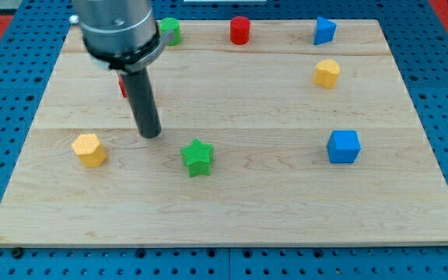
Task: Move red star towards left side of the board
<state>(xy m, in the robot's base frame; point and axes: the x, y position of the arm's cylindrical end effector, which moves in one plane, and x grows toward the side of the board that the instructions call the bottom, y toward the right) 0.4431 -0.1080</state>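
The red star is mostly hidden behind my rod; only a sliver of red shows at the rod's left edge, in the upper left part of the wooden board. My tip rests on the board just below and to the right of that red sliver. A yellow block lies to the tip's lower left and a green star to its lower right.
A green block, a red cylinder and a blue block sit along the view's top edge. A yellow block and a blue cube are at the right.
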